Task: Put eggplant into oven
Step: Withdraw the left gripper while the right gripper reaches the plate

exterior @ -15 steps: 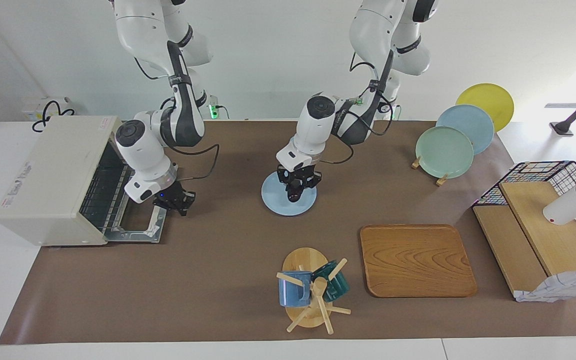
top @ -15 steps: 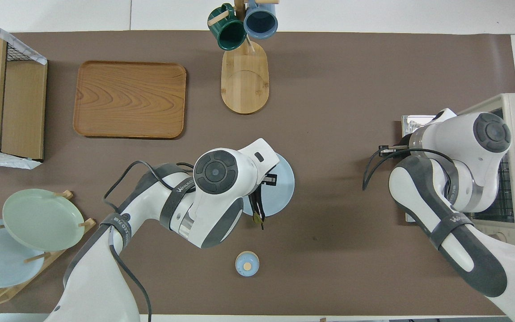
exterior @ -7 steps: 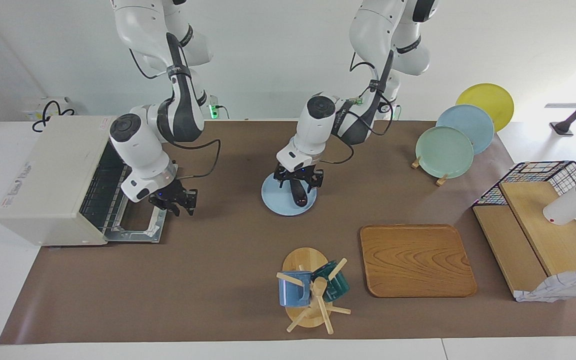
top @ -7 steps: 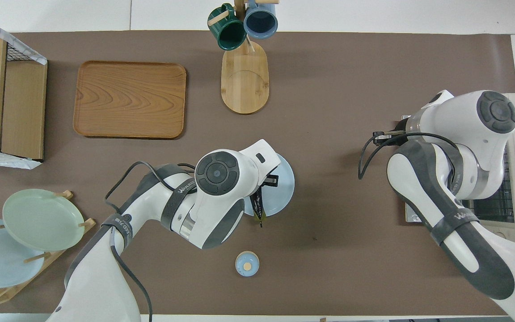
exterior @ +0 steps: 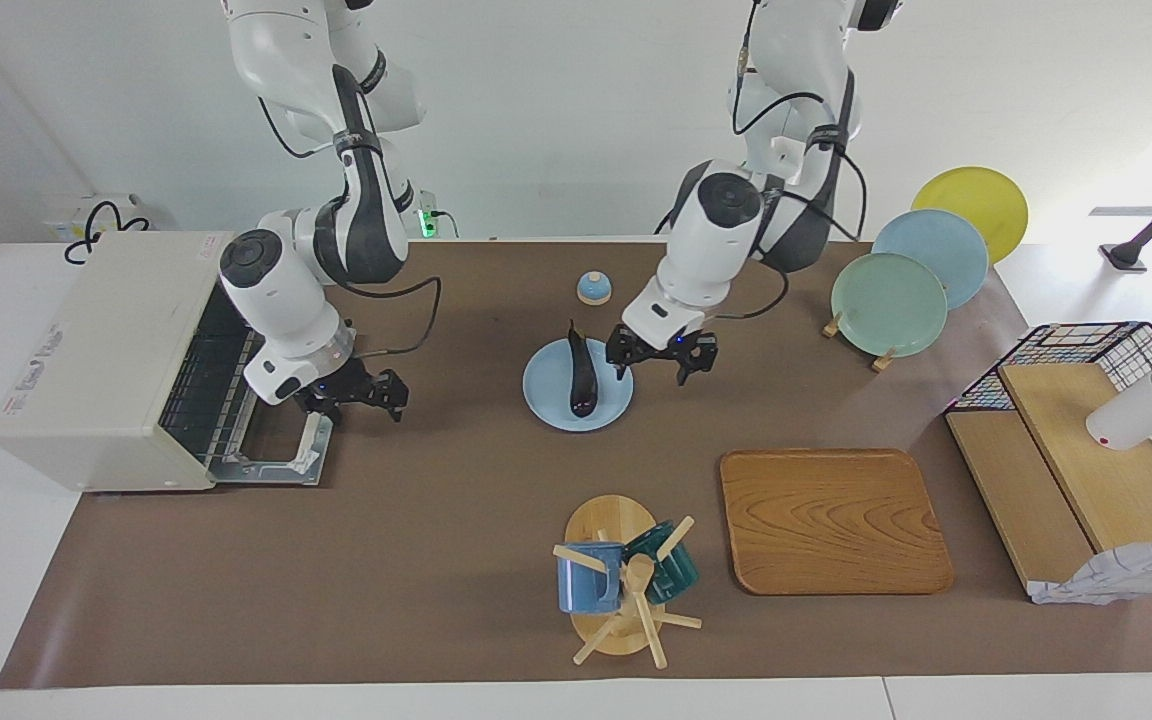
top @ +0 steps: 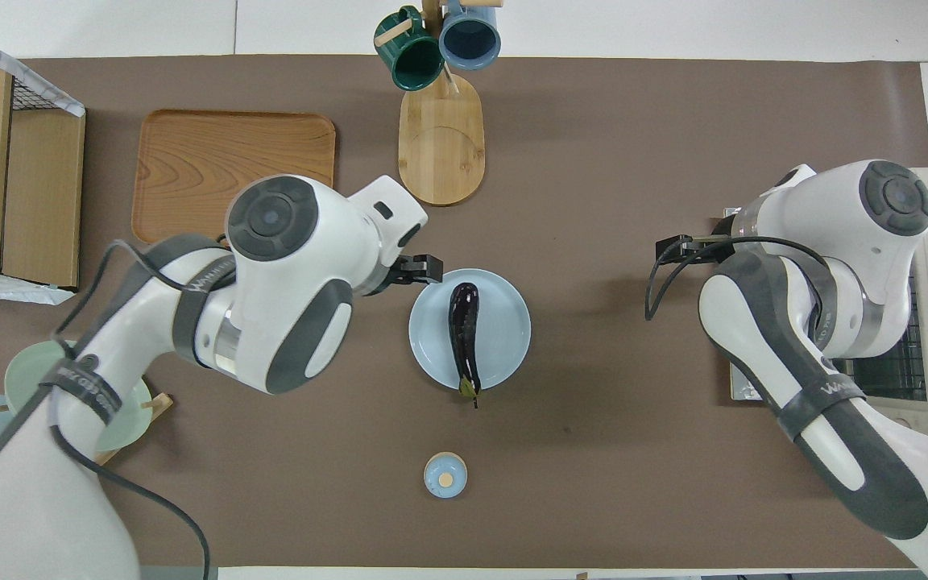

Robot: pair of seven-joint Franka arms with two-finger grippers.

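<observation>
Facing view: I see the eggplant point(exterior: 581, 371) lying on the plate point(exterior: 548, 398) mid-tabletop, its long axis running toward and away from the robots. My left hand point(exterior: 660, 357) hangs released just beside it; my right hand point(exterior: 361, 392), also released, waits at the oven point(exterior: 96, 350) door.

Overhead view: the eggplant point(top: 464, 337) has its stem nearest the robots; the left hand point(top: 418, 271) is clearly the closer one.

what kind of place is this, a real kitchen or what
Most likely a robot lab's mock kitchen: a cream-white toaster oven, a wooden mug rack and a dark purple eggplant on a pale blue plate, on a brown-covered table.
</observation>
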